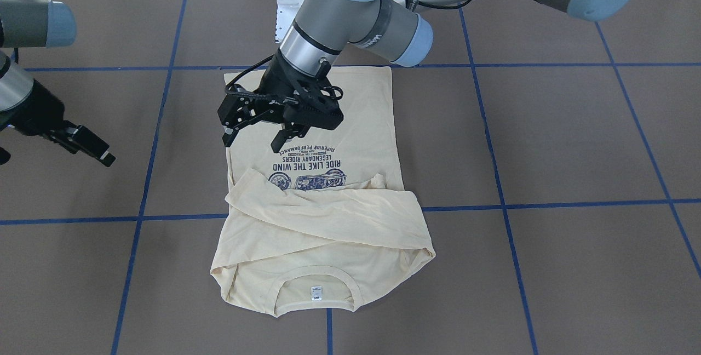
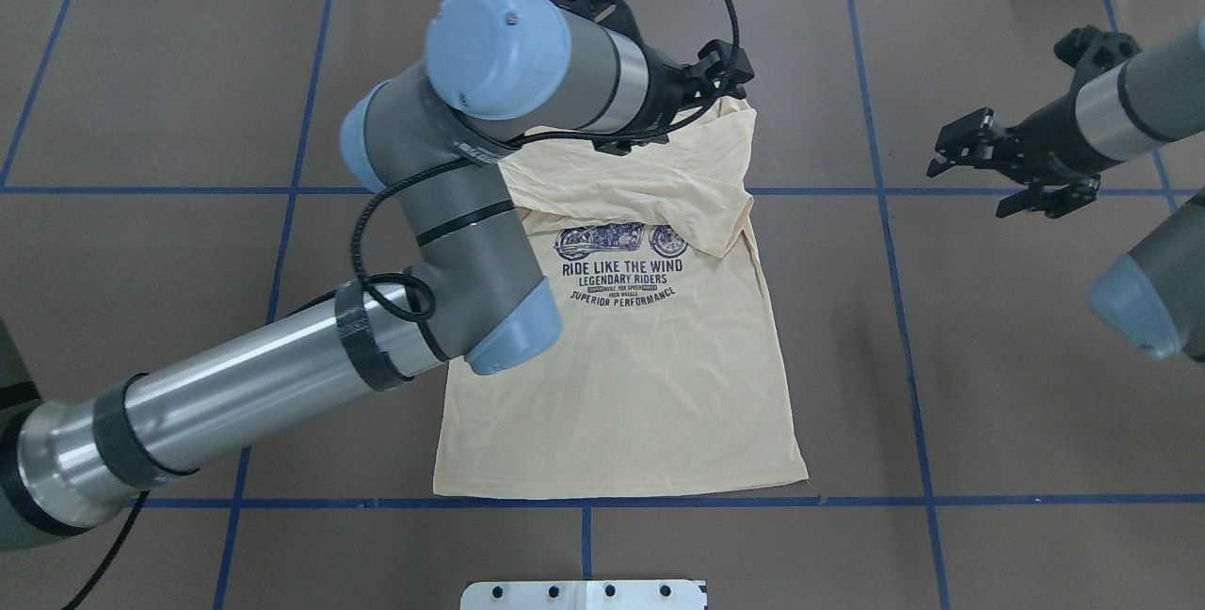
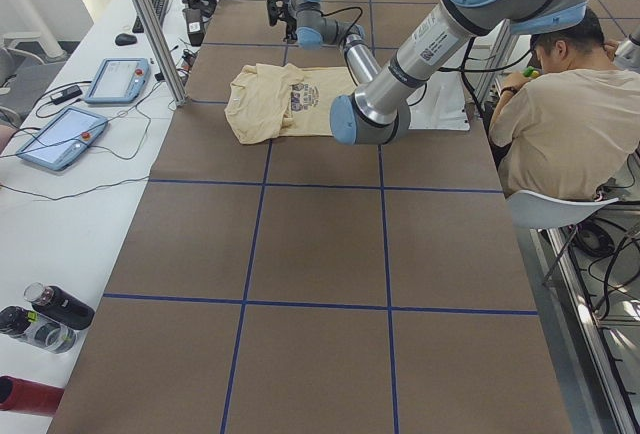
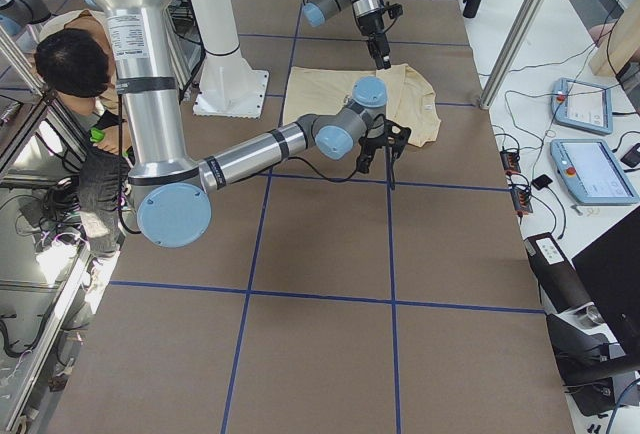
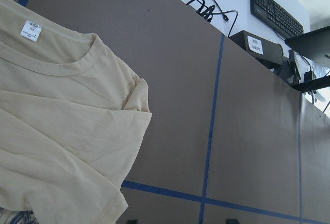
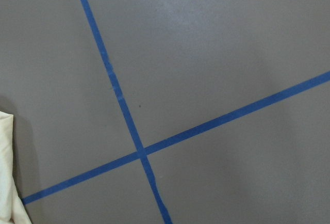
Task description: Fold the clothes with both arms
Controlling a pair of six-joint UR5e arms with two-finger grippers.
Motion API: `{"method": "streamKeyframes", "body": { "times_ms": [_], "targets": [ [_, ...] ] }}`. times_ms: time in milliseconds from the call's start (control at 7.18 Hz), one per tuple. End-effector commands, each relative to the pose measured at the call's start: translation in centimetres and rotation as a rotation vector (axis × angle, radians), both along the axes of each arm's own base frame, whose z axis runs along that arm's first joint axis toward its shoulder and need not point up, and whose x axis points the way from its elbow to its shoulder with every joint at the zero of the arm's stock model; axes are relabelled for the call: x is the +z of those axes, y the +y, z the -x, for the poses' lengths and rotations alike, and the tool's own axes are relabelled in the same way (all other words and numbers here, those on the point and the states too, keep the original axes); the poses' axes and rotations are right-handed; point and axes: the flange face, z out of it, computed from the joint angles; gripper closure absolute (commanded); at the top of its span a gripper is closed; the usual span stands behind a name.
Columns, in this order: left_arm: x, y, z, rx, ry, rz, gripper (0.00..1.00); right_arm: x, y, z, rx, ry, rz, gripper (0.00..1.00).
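Note:
The cream-yellow T-shirt [image 1: 328, 229] lies flat on the brown table, collar and white neck label [image 1: 316, 292] facing away from my base. Both sleeves are folded across the chest and cover the upper part of the navy print [image 1: 312, 163]. My left gripper [image 1: 254, 140] hovers open and empty well above the shirt's lower half, near its edge. The left wrist view shows the collar and one folded shoulder [image 5: 62, 131]. My right gripper [image 2: 970, 184] is open and empty, well off to the shirt's side over bare table. A sliver of the shirt [image 6: 5, 182] shows in the right wrist view.
Blue tape lines [image 2: 904, 328] divide the table into a grid. The white pedestal base [image 2: 584, 594] stands at the robot's edge. A seated person [image 3: 560, 124] is beside the robot. Tablets [image 3: 60, 134] and bottles [image 3: 45, 319] lie on the side bench.

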Motion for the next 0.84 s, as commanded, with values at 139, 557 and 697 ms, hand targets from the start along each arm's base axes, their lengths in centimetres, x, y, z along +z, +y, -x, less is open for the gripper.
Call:
{"method": "streamKeyframes", "body": {
  "times_ms": [139, 557, 697],
  "targets": [
    [8.5, 3.1, 9.6, 0.041, -0.039, -0.103, 0.06, -5.8, 11.1, 13.7, 0.168, -0.001, 0.063, 0.01],
    [11.1, 3.6, 12.8, 0.023, -0.082, -0.147, 0.07, -5.9, 20.5, 20.5, 0.225, 0.006, 0.100, 0.01],
    [11.8, 3.1, 12.7, 0.029, -0.147, -0.159, 0.07, -5.5, 22.6, 21.7, 0.217, 0.011, 0.115, 0.02]
  ]
}}
